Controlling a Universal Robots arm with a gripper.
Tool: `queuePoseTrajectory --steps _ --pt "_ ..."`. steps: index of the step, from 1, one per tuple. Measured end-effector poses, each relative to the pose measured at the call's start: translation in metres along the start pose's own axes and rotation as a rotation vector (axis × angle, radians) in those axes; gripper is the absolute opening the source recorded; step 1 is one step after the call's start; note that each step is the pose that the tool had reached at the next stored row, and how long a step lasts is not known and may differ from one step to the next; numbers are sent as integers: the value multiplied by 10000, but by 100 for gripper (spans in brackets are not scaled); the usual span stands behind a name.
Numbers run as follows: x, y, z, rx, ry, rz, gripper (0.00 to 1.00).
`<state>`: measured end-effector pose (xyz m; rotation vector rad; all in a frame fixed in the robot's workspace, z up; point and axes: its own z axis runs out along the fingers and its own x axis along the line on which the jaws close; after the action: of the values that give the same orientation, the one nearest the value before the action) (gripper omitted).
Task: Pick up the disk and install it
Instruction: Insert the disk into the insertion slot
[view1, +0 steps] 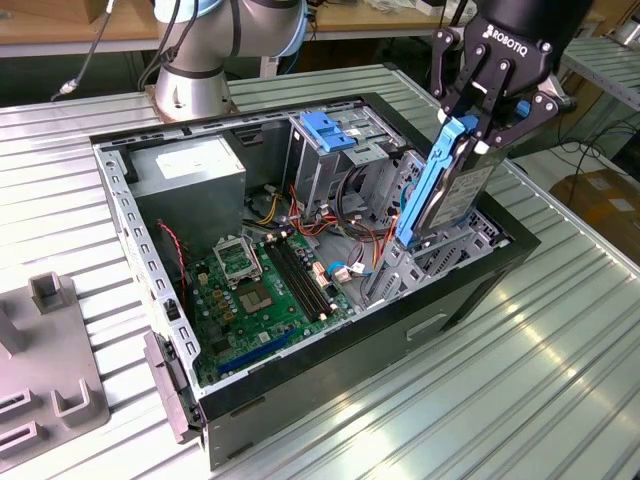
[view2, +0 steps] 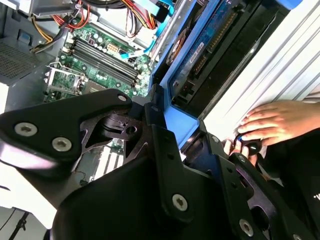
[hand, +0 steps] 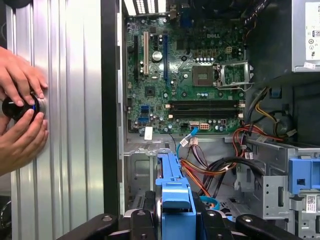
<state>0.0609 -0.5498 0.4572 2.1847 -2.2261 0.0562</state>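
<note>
A: Exterior view: what is noted of the tool?
B: The gripper (view1: 478, 135) is logged at two o'clock of the open computer case (view1: 400, 330) and is clamped on the disk (view1: 445, 190). The disk is held on edge and steeply tilted, with its blue rail turned toward the motherboard (view1: 265, 285). Its lower end is down at the grey bay frame (view1: 440, 250). Whether it is seated there cannot be told.
A: And around it?
B: A blue handle block (view1: 330, 130) is noted at twelve o'clock of the case and a power supply (view1: 195, 170) at ten. The arm's base (view1: 195, 85) is seen beyond that, on the ribbed table (view1: 480, 400).
A: Second wrist view?
B: The disk (view2: 210, 35) is seen with its circuit board exposed, and its blue carrier is pinched between the black fingers (view2: 162, 145). A person's hand (view2: 275, 122) is laid on the table beside the case, at a small black knob (view2: 253, 147).
A: First wrist view?
B: The disk (hand: 172, 195) is gripped edge-on, and the motherboard (hand: 190, 75) is spread beyond it. Two hands (hand: 20, 145) are closed round the knob (hand: 15, 107) outside the case wall.
</note>
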Motion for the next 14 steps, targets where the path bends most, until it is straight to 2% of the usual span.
queuePoseTrajectory --steps 4,14 --pt "-2 -13 28 33 4 290 37" --pt "-7 -29 119 39 12 293 37"
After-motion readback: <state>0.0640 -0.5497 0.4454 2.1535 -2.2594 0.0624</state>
